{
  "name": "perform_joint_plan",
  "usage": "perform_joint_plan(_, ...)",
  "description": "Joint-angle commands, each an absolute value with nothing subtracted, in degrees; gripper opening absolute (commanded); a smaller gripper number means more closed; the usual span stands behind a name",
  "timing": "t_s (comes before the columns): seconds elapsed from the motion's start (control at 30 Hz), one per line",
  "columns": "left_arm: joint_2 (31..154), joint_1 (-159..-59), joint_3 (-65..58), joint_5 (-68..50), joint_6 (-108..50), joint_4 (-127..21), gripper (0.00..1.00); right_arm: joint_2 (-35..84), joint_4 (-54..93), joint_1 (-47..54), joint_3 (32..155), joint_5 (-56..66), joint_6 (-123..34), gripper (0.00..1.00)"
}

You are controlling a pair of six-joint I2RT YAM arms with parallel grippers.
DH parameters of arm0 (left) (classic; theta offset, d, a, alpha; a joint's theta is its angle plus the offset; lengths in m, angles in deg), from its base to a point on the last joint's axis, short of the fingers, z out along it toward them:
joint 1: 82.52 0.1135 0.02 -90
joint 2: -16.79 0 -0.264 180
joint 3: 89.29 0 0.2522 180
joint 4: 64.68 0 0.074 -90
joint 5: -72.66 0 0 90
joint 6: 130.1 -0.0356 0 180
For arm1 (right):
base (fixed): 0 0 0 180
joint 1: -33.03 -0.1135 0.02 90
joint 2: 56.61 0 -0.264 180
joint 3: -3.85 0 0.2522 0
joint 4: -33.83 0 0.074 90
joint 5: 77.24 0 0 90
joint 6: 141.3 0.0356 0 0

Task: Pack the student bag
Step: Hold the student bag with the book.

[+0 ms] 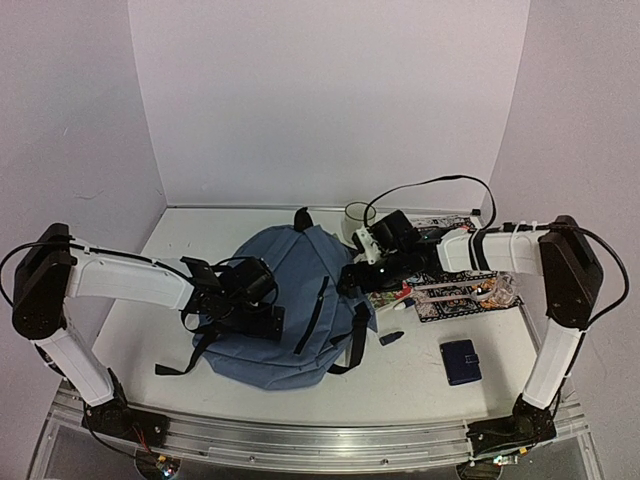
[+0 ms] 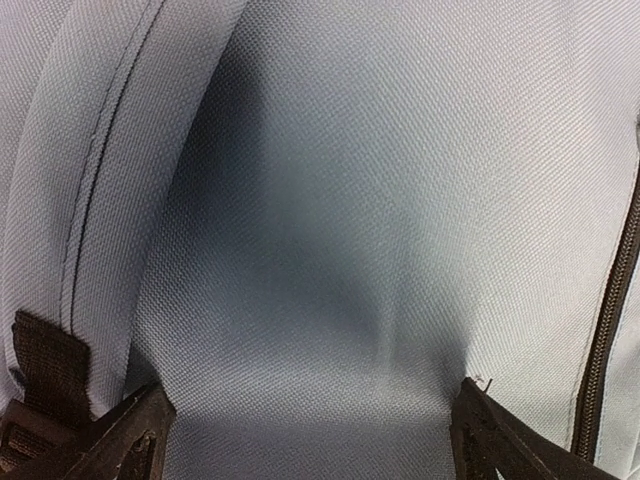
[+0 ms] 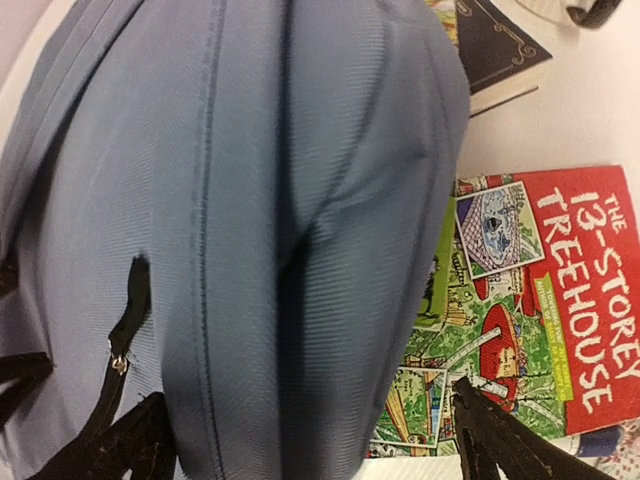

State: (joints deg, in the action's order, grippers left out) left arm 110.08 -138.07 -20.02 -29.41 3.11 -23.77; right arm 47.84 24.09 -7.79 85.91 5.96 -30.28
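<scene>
The student bag, slate-blue with black straps, lies flat in the middle of the table. My left gripper is over its left part. In the left wrist view the gripper is open, its fingers wide apart, with bag fabric filling the gap and a dark zipper at the right. My right gripper is at the bag's right edge. In the right wrist view the gripper is open around a fold of the bag.
A red "13-Storey Treehouse" book lies partly under the bag's right edge, beside a dark book. Patterned books, a navy wallet, a small dark item and a glass sit to the right.
</scene>
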Motion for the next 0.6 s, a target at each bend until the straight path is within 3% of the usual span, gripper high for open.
perform_joint_plan(0.0,107.34,-137.63,-21.51,-29.62,1.96,-21.07,0.99,46.5,29.22,-5.57,85.77,0.18,-27.39,0.97)
perform_joint_plan(0.3,104.42,-137.62,-22.79,-28.95,1.5,-23.09,0.99,52.56,33.81,-3.18,87.54,-4.88,-26.79,0.97)
perform_joint_plan(0.4,103.36,-137.63,-22.53,-29.14,1.2,-23.82,0.99,54.68,35.65,-2.77,87.87,-8.12,-26.92,0.92)
perform_joint_plan(0.57,102.95,-137.59,-20.92,-28.85,0.35,-24.06,0.99,56.54,37.51,-2.25,88.19,-13.74,-27.47,0.74)
